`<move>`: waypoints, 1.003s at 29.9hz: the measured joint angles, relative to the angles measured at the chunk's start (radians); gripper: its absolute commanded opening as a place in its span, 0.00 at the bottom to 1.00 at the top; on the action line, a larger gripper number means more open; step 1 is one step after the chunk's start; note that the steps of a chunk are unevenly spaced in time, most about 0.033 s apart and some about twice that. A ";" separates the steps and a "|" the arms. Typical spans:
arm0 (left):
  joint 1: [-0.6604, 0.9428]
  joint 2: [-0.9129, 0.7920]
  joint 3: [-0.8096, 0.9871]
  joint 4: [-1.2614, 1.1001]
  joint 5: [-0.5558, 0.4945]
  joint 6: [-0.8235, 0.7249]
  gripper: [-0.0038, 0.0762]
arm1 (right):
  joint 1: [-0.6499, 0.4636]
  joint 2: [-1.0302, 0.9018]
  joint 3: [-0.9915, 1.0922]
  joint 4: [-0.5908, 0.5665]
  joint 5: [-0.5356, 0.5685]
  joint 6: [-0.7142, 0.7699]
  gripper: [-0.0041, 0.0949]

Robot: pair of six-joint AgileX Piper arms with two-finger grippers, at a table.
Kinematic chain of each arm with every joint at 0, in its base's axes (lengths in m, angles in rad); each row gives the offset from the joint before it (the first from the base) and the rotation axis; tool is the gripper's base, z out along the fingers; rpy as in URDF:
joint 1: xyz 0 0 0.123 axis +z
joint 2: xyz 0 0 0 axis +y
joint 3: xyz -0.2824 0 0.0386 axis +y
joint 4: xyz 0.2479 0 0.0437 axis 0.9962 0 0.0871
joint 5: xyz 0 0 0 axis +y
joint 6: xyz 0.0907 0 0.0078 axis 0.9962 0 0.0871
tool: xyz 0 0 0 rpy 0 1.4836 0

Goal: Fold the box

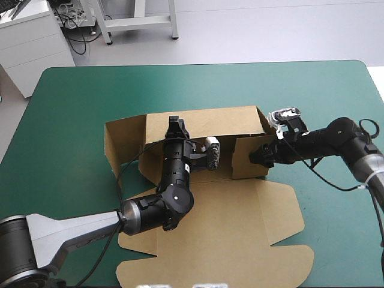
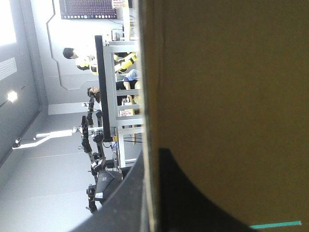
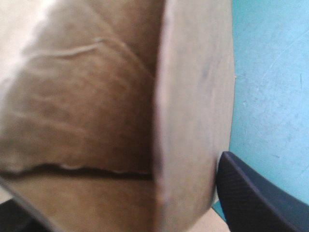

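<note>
Nearest: the flat lid of the brown box (image 1: 228,216), central on the teal-green cover (image 1: 72,108), walls raised beyond. The left gripper (image 1: 175,126) pinches a wall and the right gripper (image 1: 259,157) is open at another; tucking cleanly probably needs steady inward pressure.

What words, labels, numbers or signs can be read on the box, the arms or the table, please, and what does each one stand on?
No text can be read.
On the box: plain brown board in all three views, with no print or label.
On the left arm: a small pale sticker near the wrist, too small to read.
On the table: bare teal-green cover, no markings.
</note>
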 measured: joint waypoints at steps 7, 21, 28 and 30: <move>0.000 0.000 0.000 0.000 0.002 0.000 0.01 | 0.152 -0.119 0.159 -0.003 -0.326 0.000 0.69; 0.000 0.000 0.000 0.000 0.014 -0.009 0.01 | 0.220 -0.168 0.243 0.008 -0.590 -0.001 0.02; 0.000 0.000 0.000 0.001 0.014 -0.010 0.05 | 0.220 -0.168 0.247 0.008 -0.605 -0.009 0.02; 0.000 0.000 0.000 0.001 0.014 -0.011 0.13 | 0.220 -0.168 0.247 0.008 -0.606 -0.009 0.02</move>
